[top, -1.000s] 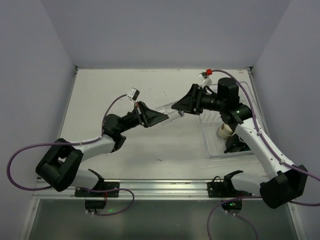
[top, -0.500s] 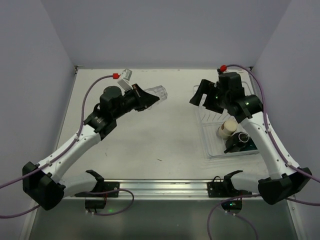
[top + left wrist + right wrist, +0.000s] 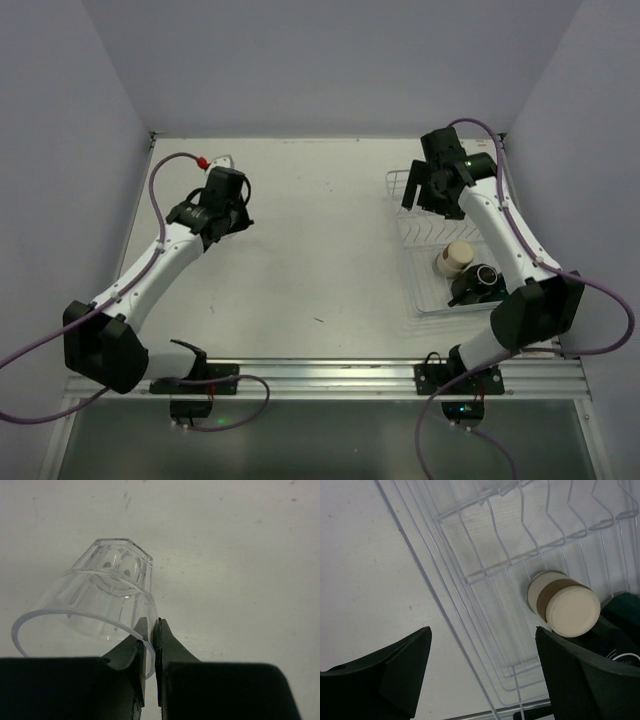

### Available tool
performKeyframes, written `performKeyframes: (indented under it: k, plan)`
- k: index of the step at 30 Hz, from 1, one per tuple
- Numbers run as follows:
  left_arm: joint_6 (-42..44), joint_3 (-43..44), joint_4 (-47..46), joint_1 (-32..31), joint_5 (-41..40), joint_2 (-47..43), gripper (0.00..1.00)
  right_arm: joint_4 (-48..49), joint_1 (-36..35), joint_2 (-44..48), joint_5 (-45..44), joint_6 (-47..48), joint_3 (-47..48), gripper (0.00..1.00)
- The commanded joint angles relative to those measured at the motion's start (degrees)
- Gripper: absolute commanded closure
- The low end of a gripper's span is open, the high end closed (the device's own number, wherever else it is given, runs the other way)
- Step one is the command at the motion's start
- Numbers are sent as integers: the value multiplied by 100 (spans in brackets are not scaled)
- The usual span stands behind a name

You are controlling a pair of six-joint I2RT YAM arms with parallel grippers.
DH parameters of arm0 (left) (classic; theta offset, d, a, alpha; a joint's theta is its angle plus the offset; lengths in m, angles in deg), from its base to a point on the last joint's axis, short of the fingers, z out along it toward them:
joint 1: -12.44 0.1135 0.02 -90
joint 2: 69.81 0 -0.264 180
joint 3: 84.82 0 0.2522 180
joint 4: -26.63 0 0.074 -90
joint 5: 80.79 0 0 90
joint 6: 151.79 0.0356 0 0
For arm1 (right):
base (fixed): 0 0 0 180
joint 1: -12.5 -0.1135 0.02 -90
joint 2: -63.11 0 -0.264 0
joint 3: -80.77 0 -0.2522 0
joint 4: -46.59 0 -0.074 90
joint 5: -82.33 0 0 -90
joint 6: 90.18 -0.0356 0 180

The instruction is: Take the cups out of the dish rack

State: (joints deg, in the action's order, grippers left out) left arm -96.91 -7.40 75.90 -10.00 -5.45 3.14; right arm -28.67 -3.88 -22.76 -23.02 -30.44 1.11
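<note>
We are pinching the glass (image 3: 100,595) rim in our left gripper (image 3: 150,630), right gripper (image 3: 482,630) hovering wide open, empty, over the rack (image 3: 485,575)

We take this for a robotics lab test cell, not a home kitchen. Plain pale lilac walls (image 3: 330,60) box in the white worktop (image 3: 320,270) on three sides. An aluminium rail (image 3: 330,378) along its near edge carries two bolted arms (image 3: 150,275) trailing purple cables (image 3: 156,190). The dish rack (image 3: 425,290) and a clear glass tumbler (image 3: 90,605) are household ware, here seemingly as test props; the views end at the walls, so the wider room stays unknown to us
</note>
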Motion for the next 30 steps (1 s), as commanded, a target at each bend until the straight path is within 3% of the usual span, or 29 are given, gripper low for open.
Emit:
performKeyframes:
  k: [1,9,17,21,30]
  plan:
    - [216,366,668,265,-1197,482,100,-91,135,-552,-328,353,1076,13]
    - [294,709,853,836,-1383,1520,100,-91,662,-1783,-3,688,2213,14]
    - [769,1473,1002,1601,-198,2284,100,-205,944,-2733,32,855,2556,14]
    - [910,1746,1133,1943,375,2592,100,-91,953,-2830,147,925,2539,14]
    - [963,2282,1503,2234,744,3199,100,23,961,-3006,120,1057,2416,14]
